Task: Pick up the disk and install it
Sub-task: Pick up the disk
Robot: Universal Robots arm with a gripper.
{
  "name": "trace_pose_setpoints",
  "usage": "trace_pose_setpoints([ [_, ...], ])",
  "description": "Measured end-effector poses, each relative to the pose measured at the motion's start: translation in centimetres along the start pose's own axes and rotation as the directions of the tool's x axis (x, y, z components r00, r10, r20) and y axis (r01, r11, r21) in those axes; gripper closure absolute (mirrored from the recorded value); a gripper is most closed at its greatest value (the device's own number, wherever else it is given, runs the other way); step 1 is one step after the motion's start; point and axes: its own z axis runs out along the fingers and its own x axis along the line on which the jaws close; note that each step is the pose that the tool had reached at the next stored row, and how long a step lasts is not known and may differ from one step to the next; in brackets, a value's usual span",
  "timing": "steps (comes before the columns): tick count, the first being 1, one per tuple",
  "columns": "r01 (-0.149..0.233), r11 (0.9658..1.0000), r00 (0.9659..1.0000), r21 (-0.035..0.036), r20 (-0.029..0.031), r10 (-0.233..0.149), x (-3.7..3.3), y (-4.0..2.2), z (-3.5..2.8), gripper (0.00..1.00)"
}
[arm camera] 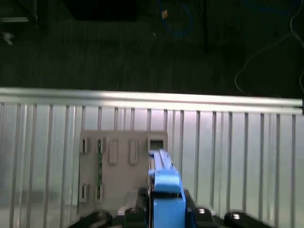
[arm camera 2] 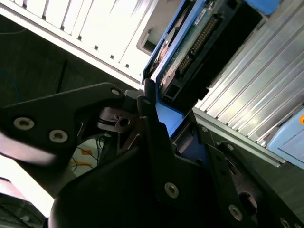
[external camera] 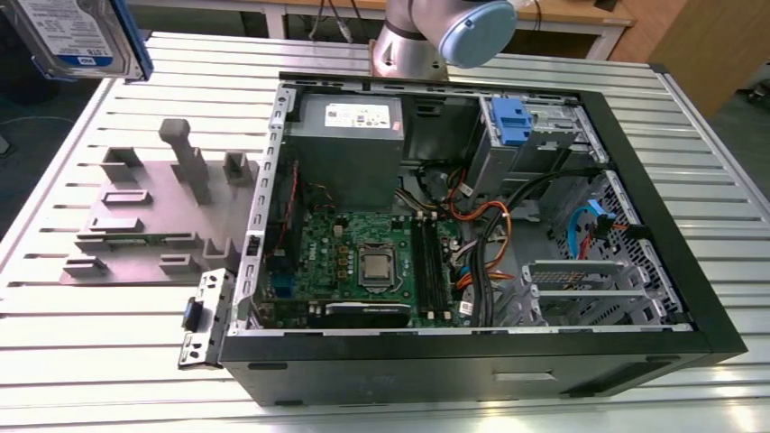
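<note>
The disk (external camera: 75, 34) hangs in the air at the exterior view's upper left, above the table's corner, silver with a white-and-blue label and a blue carrier rail. In the second wrist view my gripper (arm camera 2: 172, 119) is shut on the disk (arm camera 2: 190, 47), its dark fingers (arm camera 2: 148, 111) clamped on the blue carrier, connector side showing. In the first wrist view the disk (arm camera: 164, 178) stands edge-on between the gripper (arm camera: 165, 209) jaws, above the grey fixture plate (arm camera: 118, 166).
The open computer case (external camera: 481, 361) lies on the slatted metal table (external camera: 96, 361). Inside are a motherboard (external camera: 361, 262), a grey power supply (external camera: 349, 126), cables, and a drive bay with a blue latch (external camera: 511, 122). The grey fixture plate (external camera: 144, 225) lies beside the case. The arm's base (external camera: 416, 45) stands behind it.
</note>
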Motion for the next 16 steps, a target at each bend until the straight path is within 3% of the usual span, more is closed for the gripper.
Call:
trace_pose_setpoints([
  [16, 0.000, 1.0000, 1.0000, -0.0001, -0.0001, 0.000, 1.47, 0.04, -0.03, 0.64],
])
